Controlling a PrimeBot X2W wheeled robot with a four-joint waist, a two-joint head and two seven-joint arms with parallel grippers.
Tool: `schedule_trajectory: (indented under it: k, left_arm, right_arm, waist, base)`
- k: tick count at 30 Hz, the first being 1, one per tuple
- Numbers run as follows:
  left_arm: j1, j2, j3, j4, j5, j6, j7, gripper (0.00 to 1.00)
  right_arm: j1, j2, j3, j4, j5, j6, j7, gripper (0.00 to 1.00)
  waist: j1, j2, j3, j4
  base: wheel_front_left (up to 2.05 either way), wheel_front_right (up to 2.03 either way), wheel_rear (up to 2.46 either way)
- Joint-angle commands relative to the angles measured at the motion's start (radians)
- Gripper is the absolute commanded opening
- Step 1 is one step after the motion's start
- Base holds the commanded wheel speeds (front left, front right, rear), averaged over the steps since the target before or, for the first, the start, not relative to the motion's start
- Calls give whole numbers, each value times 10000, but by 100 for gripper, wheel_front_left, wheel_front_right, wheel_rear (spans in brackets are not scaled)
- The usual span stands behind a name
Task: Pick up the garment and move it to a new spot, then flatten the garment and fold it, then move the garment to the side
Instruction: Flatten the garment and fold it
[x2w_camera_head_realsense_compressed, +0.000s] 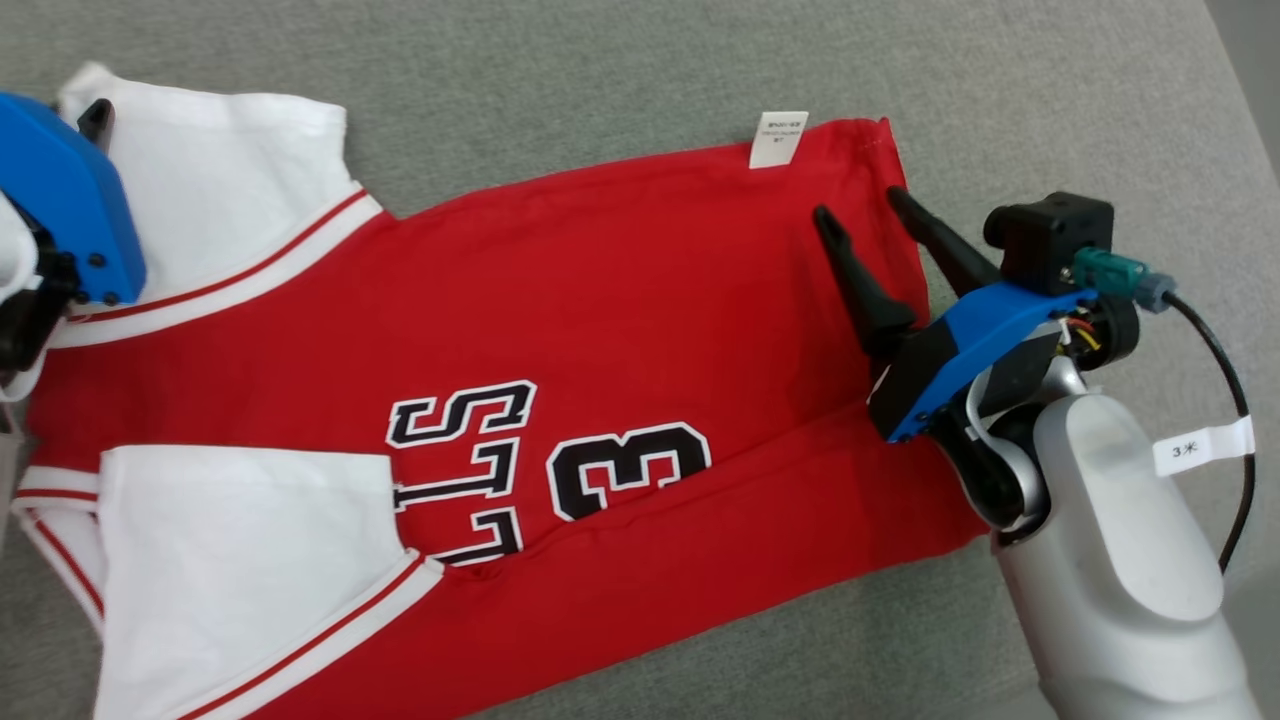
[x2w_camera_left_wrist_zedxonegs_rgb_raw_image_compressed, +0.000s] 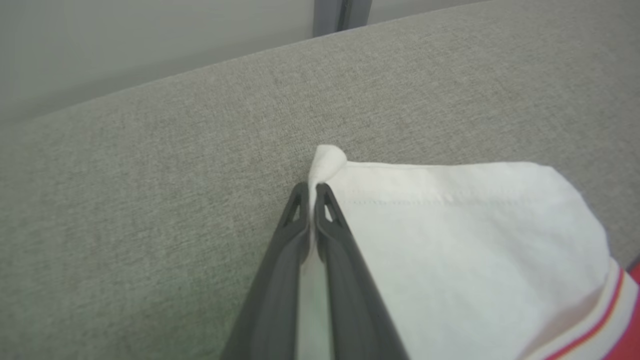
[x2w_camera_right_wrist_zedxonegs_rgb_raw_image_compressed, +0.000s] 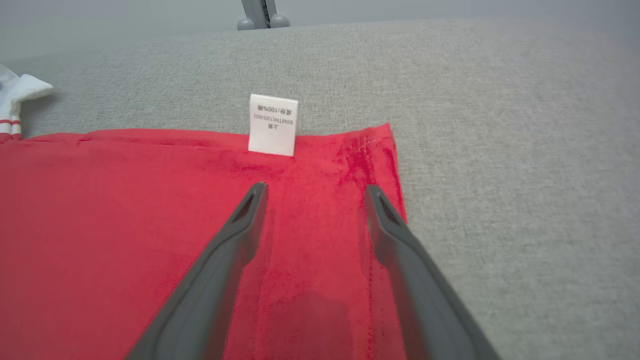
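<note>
The right gripper (x2w_camera_right_wrist_zedxonegs_rgb_raw_image_compressed: 315, 192) rises from six o'clock, its two dark fingers spread wide over the red garment (x2w_camera_right_wrist_zedxonegs_rgb_raw_image_compressed: 115, 225) near its hem corner. A white label (x2w_camera_right_wrist_zedxonegs_rgb_raw_image_compressed: 273, 125) juts from the garment's edge at twelve o'clock onto the grey cushion (x2w_camera_right_wrist_zedxonegs_rgb_raw_image_compressed: 500, 150). A white sleeve (x2w_camera_right_wrist_zedxonegs_rgb_raw_image_compressed: 22, 90) lies at ten o'clock.

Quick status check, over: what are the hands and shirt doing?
Left hand pinched shut on white sleeve corner. Right hand open over red hem. Red-and-white jersey shirt lies spread on grey fabric surface. No obstacle seen.

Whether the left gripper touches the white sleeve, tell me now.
Touching. The left wrist view shows the left gripper pinched shut on the white sleeve, cloth bulging past its fingertips.
</note>
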Motion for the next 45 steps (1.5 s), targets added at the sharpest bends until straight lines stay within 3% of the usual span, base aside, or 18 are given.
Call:
schedule_trajectory:
  k: [1,14,21,30,31,32,33,35,36,45]
  left_arm:
    - [91,-83,-39,-87,-46,-100,-115,0]
    - [192,-925,-643,-512,-10,-637,-1501,0]
    - [339,-1381,-1142,-982,-25,-837,-2004,0]
    - [417,-1686,-1452,-1219,-20,-899,-2339,0]
    - [402,-1675,-1451,-1220,-22,-897,-2349,0]
    - [380,-1666,-1448,-1232,-25,-897,-2361,0]
    - [352,-1655,-1448,-1238,-23,-898,-2366,0]
    - [315,-1627,-1428,-1237,-20,-884,-2423,0]
    - [299,-1614,-1418,-1233,-17,-874,-2444,0]
    - [566,-1535,-1372,-1277,-31,-812,-2871,0]
  right_arm:
    - [-224,-141,-76,90,-66,1,27,100]
    - [-1300,-1444,-435,1478,-638,1,1000,100]
    - [-1878,-2441,-48,2692,-892,1,2190,100]
    - [-2122,-2988,140,3420,-749,1,2838,100]
    - [-2128,-3009,164,3543,-763,1,2882,97]
    - [-2151,-2998,150,3651,-697,1,2876,67]
    - [-2199,-2954,142,3756,-667,1,2845,49]
    - [-2241,-2853,154,3892,-744,1,2812,29]
    - [-2260,-2838,147,3947,-749,1,2787,0]
    - [-2477,-2865,486,3666,-682,1,1543,0]
  waist:
    - [-1,-3,-96,110]
    - [-1,-3,-1044,1538]
    - [-1,-3,-1190,2356]
    - [-1,-3,-1113,2774]
    - [-1,-3,-1081,2792]
    - [-1,-3,-1044,2809]
    - [-1,-3,-1013,2818]
    - [-1,-3,-976,2815]
    - [-1,-3,-964,2813]
    - [-1,-3,-1312,2735]
  base:
    - [0,0,0]
    - [0,0,0]
    - [0,0,0]
    - [0,0,0]
    - [0,0,0]
    - [0,0,0]
    - [0,0,0]
    - [0,0,0]
    - [0,0,0]
    - [0,0,0]
